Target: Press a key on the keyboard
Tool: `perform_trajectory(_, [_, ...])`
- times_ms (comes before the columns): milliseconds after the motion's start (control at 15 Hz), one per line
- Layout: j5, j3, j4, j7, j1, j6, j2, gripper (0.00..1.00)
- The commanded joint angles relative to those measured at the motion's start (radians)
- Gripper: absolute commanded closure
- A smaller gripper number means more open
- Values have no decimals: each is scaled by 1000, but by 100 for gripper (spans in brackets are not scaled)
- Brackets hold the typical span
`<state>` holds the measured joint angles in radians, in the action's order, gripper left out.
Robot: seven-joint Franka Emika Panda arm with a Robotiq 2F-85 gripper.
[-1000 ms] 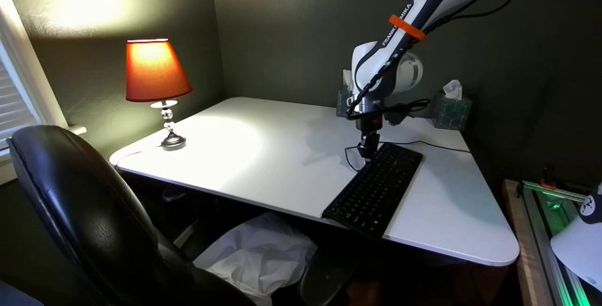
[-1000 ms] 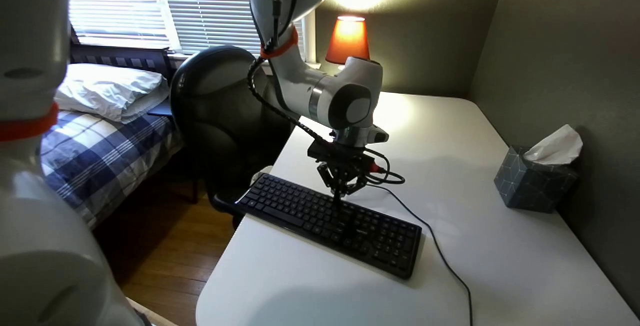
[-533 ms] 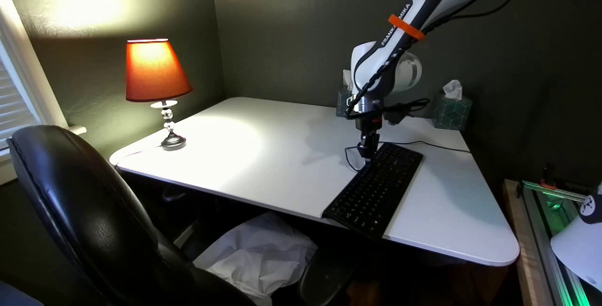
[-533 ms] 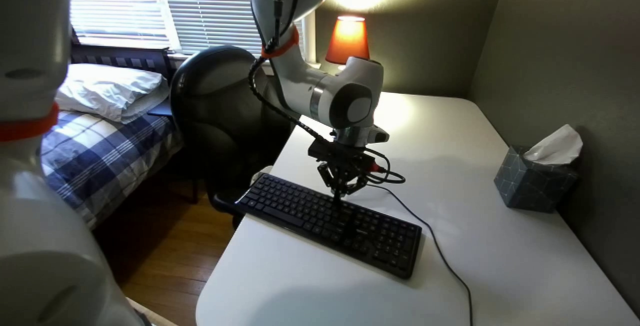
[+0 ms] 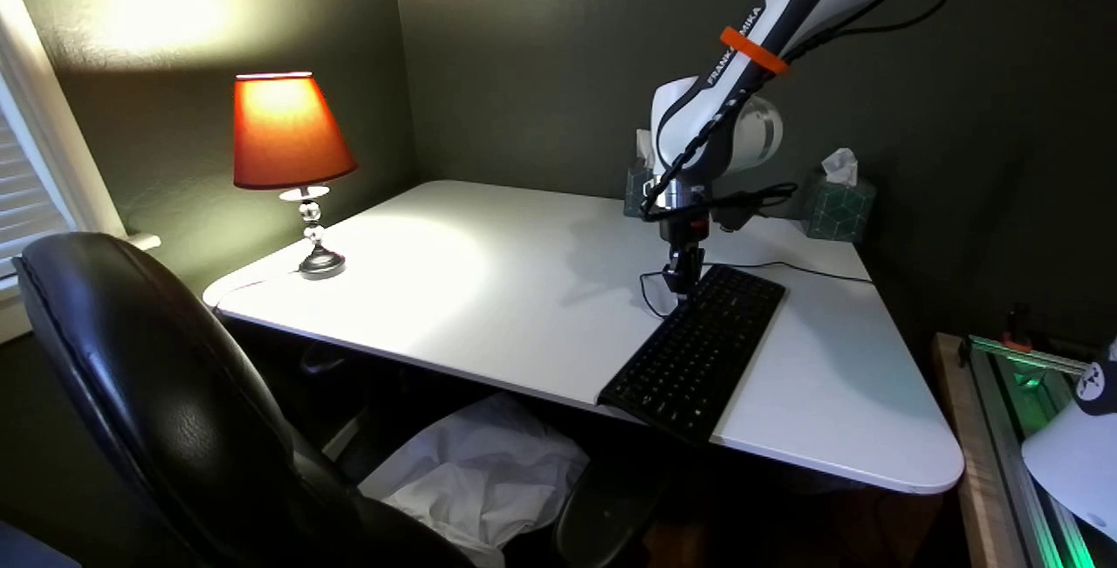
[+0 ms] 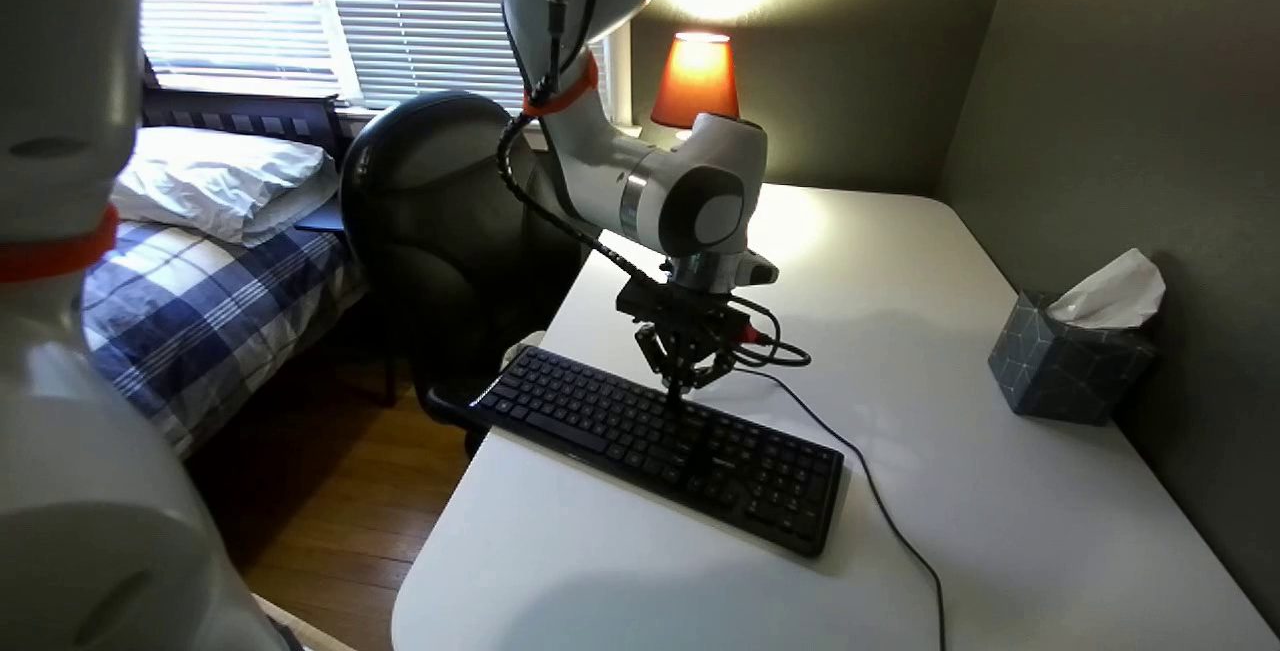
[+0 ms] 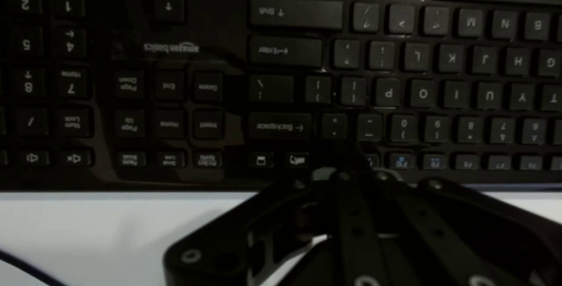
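On the white desk [image 6: 880, 261] lies the keyboard [image 6: 640, 446], the gripper [image 6: 675, 396] at its function keys [image 7: 434, 161], jaws together.

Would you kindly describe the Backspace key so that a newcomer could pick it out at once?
In the wrist view, find the black keyboard, its lettering upside down. Two rows below its Enter key in the picture is the Backspace key. It bears its name and an arrow, and is the widest key visible in that row.
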<state>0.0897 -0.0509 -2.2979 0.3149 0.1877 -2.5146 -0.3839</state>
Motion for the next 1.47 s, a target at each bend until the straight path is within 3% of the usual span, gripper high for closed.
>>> perform_trajectory(0, [15, 13, 16, 5, 17, 22, -16, 100])
perform_trajectory(1200, [51, 23, -36, 27, 35, 7, 74, 100])
perform_trajectory(1267, [58, 25, -42, 35, 37, 2, 83, 78])
perform_trajectory(1400, [71, 27, -49, 38, 37, 0, 97, 67])
